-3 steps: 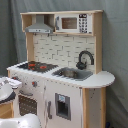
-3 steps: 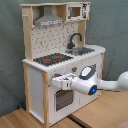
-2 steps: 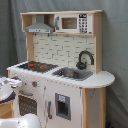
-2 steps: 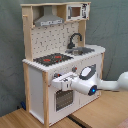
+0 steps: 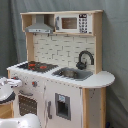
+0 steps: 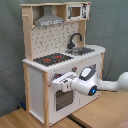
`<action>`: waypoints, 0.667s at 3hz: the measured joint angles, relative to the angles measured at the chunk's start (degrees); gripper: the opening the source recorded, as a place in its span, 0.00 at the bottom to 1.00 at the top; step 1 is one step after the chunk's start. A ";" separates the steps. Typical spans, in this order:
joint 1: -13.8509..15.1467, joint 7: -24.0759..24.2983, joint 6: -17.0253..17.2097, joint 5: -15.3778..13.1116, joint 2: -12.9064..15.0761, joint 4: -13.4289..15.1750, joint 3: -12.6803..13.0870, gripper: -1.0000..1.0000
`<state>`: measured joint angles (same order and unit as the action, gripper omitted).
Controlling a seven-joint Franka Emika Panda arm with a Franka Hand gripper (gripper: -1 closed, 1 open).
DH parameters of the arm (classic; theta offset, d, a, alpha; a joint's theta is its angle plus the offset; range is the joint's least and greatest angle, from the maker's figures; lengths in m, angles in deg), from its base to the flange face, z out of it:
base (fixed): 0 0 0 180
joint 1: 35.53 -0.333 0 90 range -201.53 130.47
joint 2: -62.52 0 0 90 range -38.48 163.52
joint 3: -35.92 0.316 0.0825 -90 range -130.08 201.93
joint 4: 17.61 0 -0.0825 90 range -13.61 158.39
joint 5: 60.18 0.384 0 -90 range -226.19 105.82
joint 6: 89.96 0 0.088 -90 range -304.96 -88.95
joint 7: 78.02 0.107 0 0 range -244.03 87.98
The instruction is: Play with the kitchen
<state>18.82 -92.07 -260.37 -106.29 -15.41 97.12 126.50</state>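
A: Where's the kitchen (image 6: 60, 65)?

B: It stands on a wooden tabletop (image 6: 100, 112) before a grey curtain (image 5: 112, 45) in both exterior views, with the hob (image 6: 52, 59) and sink (image 6: 82, 50) side by side on its worktop (image 5: 102, 80).

A: And the arm?

B: In the second exterior view the end effector (image 6: 61, 83) is at the kitchen's front face, right by the oven door (image 6: 62, 100), below the hob's front edge.

A: Open or closed?

B: I cannot tell; the fingers are not distinguishable.
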 joint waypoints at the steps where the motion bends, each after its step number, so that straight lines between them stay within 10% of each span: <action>1: 0.27 8.56 -0.07 1.33 0.10 0.27 2.66 1.00; 2: -4.26 10.32 0.30 1.33 2.52 2.14 1.21 1.00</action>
<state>14.56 -81.75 -260.07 -104.96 -12.89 99.25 127.71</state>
